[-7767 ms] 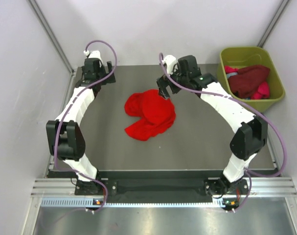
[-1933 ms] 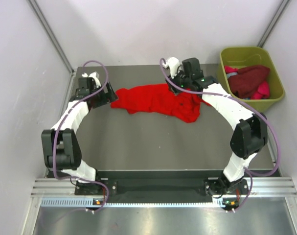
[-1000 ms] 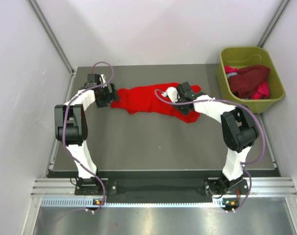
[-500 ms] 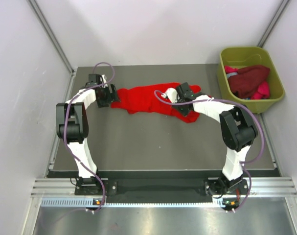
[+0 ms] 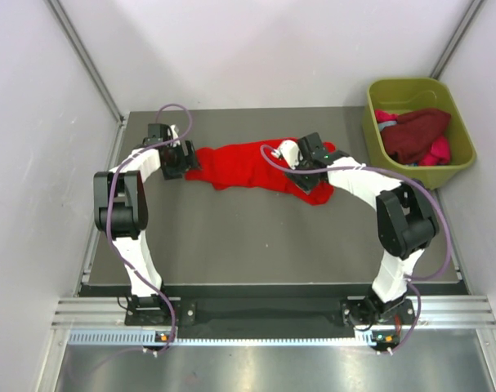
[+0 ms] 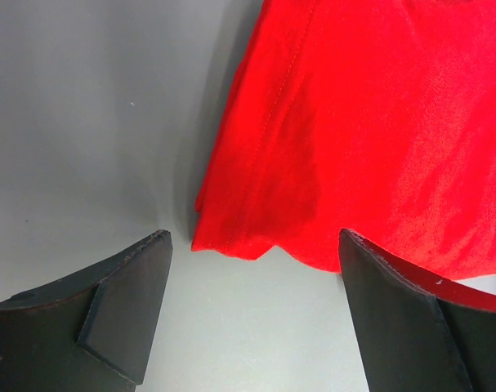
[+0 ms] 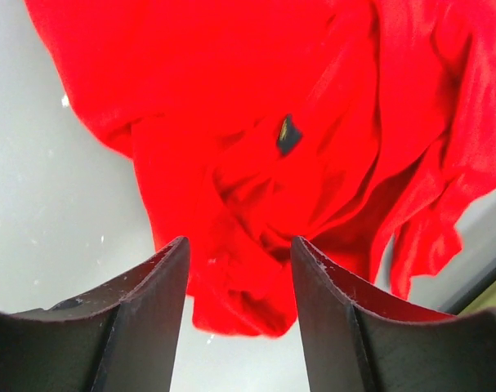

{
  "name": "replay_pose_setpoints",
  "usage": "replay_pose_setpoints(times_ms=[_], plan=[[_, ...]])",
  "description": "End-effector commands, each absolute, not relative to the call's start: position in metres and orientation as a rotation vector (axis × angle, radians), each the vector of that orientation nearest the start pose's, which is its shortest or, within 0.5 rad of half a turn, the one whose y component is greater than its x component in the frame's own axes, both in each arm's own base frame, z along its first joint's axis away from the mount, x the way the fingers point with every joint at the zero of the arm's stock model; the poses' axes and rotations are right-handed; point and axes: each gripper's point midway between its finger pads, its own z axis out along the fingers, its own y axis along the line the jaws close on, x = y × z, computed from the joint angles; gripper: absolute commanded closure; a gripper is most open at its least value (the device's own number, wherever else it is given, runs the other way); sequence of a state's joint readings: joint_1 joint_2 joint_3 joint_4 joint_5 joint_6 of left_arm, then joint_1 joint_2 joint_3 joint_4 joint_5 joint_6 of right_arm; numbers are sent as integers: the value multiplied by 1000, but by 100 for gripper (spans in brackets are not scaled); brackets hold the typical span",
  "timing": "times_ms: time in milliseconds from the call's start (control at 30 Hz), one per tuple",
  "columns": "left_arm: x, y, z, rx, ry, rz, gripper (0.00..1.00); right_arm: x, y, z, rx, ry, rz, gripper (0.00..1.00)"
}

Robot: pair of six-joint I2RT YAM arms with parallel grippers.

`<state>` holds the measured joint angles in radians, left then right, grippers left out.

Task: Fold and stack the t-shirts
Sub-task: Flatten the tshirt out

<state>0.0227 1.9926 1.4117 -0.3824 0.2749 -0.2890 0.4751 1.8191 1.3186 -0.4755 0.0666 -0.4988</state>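
Lying stretched in a long band from left to right across the far part of the dark grey tabletop [image 5: 256, 245], the large bright red cloth t-shirt [image 5: 248, 163] no longer formed the crumpled heap it had been a few seconds before at the middle. It had been pulled out sideways, though its right end was bunched in folds with a small dark label showing in the right wrist view.

At its left corner the left end effector [image 6: 253, 245] stood wide open, its fingers straddling the hemmed edge without holding it. Over the bunched right end, the right end effector [image 7: 239, 245] had its jaws parted about halfway with cloth beneath them but nothing pinched, and it was closing to take hold.

With neither end held, spreading was still under way and the shirt was not yet flat; folding had not begun.

Well off to the far right, the olive-green plastic tub [image 5: 377, 90] held the dark maroon t-shirt [image 5: 415, 135] and magenta-pink t-shirt [image 5: 440, 151].
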Motion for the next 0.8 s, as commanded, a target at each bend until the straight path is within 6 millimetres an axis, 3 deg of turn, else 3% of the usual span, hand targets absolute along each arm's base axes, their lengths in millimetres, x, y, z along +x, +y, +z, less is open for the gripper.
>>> replay_pose_setpoints(times_ms=[0,200,233,300,333,433,533,567,633,667,700,733,767], plan=[[472,-51,64,-275,2496,-486,12,392,155,79,-1165,2276,-132,47],[471,-51,68,-271,2491,-481,12,380,146,50,-1196,2369,-93,49],[471,-50,69,-271,2487,-477,12,379,145,47,-1195,2382,-81,57],[470,-50,71,-266,2486,-473,12,385,144,49,-1178,2381,-71,82],[470,-49,70,-264,2486,-466,12,388,144,52,-1173,2370,-81,100],[467,-48,69,-260,2491,-458,12,405,147,71,-1134,2324,-109,100],[462,-46,60,-261,2509,-445,13,426,154,111,-1074,2241,-121,100],[462,-45,58,-261,2511,-433,13,438,159,139,-1038,2185,-124,100],[465,-44,52,-261,2518,-425,14,448,163,168,-1006,2128,-126,100],[466,-45,49,-260,2521,-432,15,457,167,197,-974,2069,-127,100],[467,-46,42,-260,2534,-442,16,461,168,210,-966,2042,-131,100],[473,-47,44,-253,2525,-456,20,463,168,220,-955,2028,-138,100],[476,-50,44,-246,2522,-475,31,468,170,238,-936,1995,-143,100]])
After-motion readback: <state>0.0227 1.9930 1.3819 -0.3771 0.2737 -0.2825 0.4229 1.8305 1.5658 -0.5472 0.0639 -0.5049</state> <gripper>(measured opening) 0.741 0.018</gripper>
